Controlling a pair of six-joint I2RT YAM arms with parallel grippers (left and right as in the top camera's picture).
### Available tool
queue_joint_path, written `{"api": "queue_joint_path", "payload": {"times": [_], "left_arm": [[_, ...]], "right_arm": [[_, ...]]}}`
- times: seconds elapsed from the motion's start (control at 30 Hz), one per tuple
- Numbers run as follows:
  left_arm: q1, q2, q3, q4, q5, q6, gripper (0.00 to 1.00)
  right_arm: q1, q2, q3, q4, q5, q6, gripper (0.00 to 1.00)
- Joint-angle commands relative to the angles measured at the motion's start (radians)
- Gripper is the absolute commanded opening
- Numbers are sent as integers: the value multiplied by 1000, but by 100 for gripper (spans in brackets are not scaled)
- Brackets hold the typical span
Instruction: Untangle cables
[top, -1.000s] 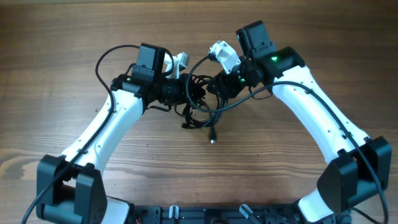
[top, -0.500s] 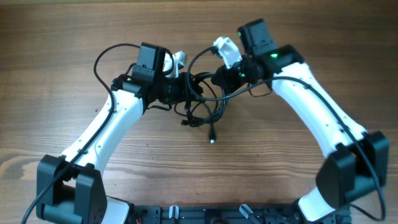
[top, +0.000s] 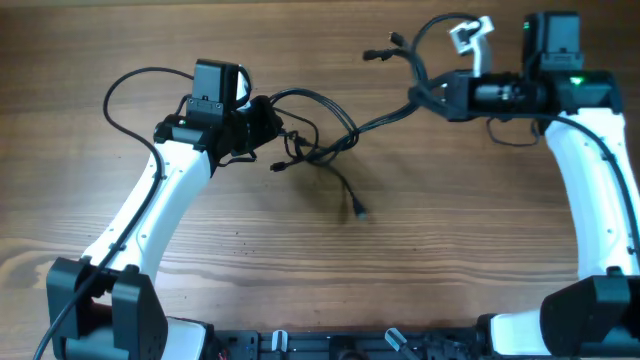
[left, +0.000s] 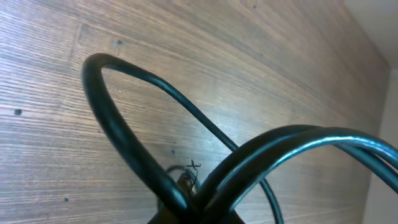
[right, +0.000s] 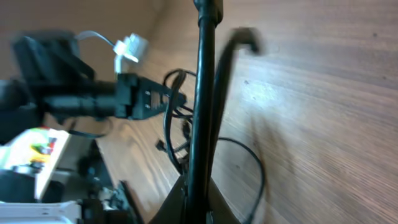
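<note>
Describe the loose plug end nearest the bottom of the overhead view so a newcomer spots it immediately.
On the wooden table, look just below the cables bunched at the left claw. One thin black strand trails toward the near edge and ends in a small plug. Unlike the plug ends up by the right claw, it sits alone against bare wood, away from both claws.

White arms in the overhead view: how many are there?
2. The left white arm reaches up from the lower left, its left gripper shut on the thin black cables; the right white arm stands at the right edge, its right gripper gripping them too. None looks hidden.
</note>
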Motion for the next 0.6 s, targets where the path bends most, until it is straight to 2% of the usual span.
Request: {"api": "queue_joint_path", "payload": {"times": [0.0,0.1,0.17,0.3,0.43,0.57], "left_arm": [[24,6,-17,-8,-136,2,4],[24,6,-17,-4,-136,3,4],[24,7,-17,3,-135,3,4],[24,6,-17,59,-82,20,4],[24,-8,-17,193,167,118,4],[24,-47,-17,314,384,115,4]], "right_arm": [[-87,-37,36,14,19,85,5],[-83,-37,34,-2,350,206,5],[-79,-36,34,-25,469,238,5],[-79,-34,27,-34,577,272,6],[-79,-34,-17,-26,623,310,4],[-79,-34,-48,-8,623,311,4]]}}
